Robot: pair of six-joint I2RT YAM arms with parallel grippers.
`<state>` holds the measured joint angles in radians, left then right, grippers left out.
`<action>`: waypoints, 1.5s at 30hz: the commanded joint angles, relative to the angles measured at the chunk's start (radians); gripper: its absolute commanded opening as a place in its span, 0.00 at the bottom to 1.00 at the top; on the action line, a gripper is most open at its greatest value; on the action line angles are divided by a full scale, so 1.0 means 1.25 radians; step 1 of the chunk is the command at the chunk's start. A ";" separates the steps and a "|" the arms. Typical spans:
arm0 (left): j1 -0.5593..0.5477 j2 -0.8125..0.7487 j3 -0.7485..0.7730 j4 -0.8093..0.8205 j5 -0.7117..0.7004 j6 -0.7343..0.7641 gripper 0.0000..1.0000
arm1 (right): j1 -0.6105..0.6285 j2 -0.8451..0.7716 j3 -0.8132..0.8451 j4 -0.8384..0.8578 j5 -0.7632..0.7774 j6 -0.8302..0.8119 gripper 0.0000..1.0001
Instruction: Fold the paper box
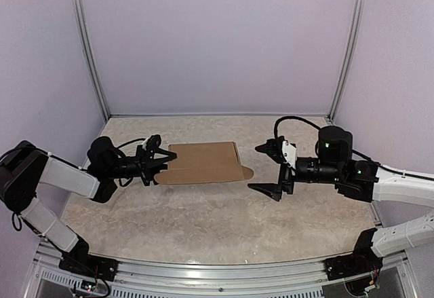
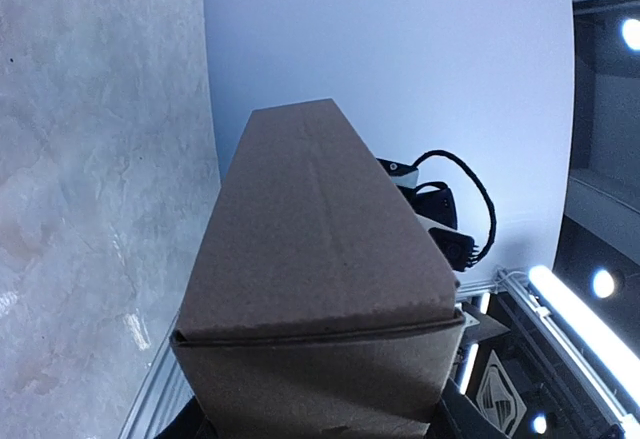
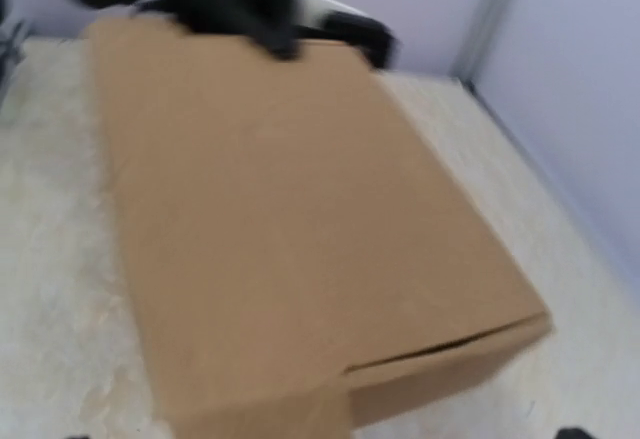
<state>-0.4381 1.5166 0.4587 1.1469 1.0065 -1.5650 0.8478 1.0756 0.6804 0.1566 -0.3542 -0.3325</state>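
1. Plain brown cardboard paper box (image 1: 203, 163), slim, rectangular, folded shut: long axis runs between the two grippers; a rounded brown cardboard tab (image 1: 245, 174) juts from its right near corner
2. Black two-finger left gripper (image 1: 160, 158): at the box's left short end, fingers pinching that end; one of the box's narrow sides shows mid-view in the left wrist view
3. White-and-black left arm (image 1: 68, 176): comes in from the box's left, forearm low and close to level, wrist aimed straight along the box
4. Black two-finger right gripper (image 1: 266, 169): just beside the box's right end and clear of it, fingers spread wide, one toward the far side and one toward the near side, mouth facing the tab
5. White-and-black right arm (image 1: 400, 186): comes in from the box's right, forearm near level, wrist pointing at the box; its wrist view is blurred
6. Mottled beige stone-look table (image 1: 203, 216): under the box; the box is held up clear of it
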 commanded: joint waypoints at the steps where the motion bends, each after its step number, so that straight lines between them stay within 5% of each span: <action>1: 0.010 -0.003 -0.037 0.232 0.072 -0.157 0.26 | 0.051 -0.045 -0.014 -0.003 0.049 -0.261 1.00; 21: 0.001 -0.136 -0.129 0.248 0.155 -0.186 0.27 | 0.428 -0.018 -0.129 0.277 0.596 -0.906 1.00; 37: -0.079 -0.170 -0.126 0.220 0.142 -0.159 0.26 | 0.487 0.072 -0.120 0.353 0.631 -0.960 0.91; 45: -0.088 -0.250 -0.117 -0.047 0.135 0.013 0.26 | 0.496 0.080 -0.115 0.365 0.640 -0.944 0.75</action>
<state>-0.5407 1.2606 0.3016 1.2575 1.1767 -1.6974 1.4532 1.1637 0.5282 0.5789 0.4297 -1.5261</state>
